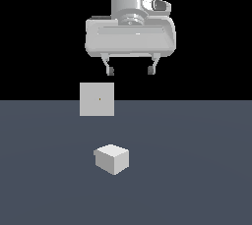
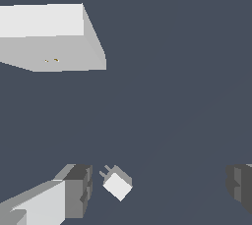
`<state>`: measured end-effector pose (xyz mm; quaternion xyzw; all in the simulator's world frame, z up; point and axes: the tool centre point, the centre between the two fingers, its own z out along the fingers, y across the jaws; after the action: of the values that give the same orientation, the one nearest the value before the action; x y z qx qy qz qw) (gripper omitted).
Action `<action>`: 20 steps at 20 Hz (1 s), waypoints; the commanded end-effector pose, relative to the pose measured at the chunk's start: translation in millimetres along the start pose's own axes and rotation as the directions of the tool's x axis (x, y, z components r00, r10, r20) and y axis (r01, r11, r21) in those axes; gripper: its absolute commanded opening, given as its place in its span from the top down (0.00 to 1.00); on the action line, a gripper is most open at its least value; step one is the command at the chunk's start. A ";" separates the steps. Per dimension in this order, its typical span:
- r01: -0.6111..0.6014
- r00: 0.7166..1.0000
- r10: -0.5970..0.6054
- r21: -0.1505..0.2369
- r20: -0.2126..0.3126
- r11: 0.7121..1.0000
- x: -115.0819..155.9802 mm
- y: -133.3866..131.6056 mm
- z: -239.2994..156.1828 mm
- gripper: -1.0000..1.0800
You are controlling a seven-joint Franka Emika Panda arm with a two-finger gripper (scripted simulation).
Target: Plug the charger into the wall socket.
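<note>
Exterior view: the gripper hangs high above the grey floor, its fingers spread wide and holding nothing. Below it the charger sits on the floor, apart from the wall socket, which stands upright farther back.

Wrist view: the fingers are wide apart and empty. The charger lies between them, nearer one finger, prongs showing. The wall socket stands well apart.
</note>
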<state>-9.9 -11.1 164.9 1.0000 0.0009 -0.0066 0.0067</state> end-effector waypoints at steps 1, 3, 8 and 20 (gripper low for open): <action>0.000 1.000 0.000 0.000 0.000 1.000 0.0 0.0 0.0 0.04; 0.003 1.000 -0.003 0.000 0.000 1.000 -0.3 -0.3 0.4 0.04; 0.041 0.999 -0.041 0.001 -0.002 0.999 -3.9 -3.6 4.8 0.04; 0.289 0.957 -0.289 0.003 -0.012 0.957 -30.8 -22.1 34.6 0.04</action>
<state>-36.2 7.8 135.5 0.9920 0.1261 -0.0024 0.0038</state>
